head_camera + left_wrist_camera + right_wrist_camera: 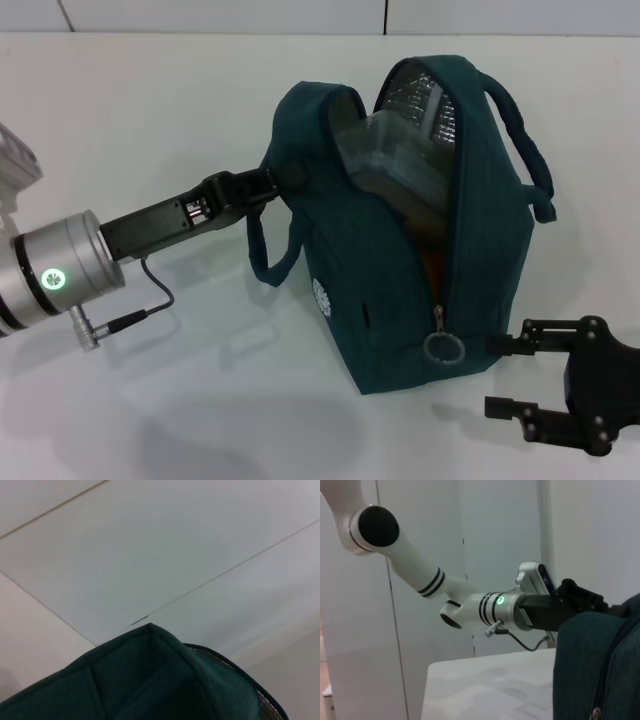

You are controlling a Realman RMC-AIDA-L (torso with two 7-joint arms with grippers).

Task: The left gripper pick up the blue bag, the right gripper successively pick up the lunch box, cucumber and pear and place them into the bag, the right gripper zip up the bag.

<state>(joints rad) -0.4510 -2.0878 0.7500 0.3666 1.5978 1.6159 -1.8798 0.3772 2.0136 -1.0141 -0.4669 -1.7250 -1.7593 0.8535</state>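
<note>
Head view only: right hand (pixel 505 375) open.

The blue bag (pixel 400 250) at frame centre is showing matt woven cloth with crinkled silver foil lining (pixel 415 95); a metal ring (pixel 443 347) is hanging low. The white surface (pixel 150 120) is looking smooth.

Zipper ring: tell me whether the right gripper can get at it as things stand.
Probably yes. The zipper ring hangs exposed at the blue bag's front, and the open right gripper sits right beside it with nothing between them.
</note>
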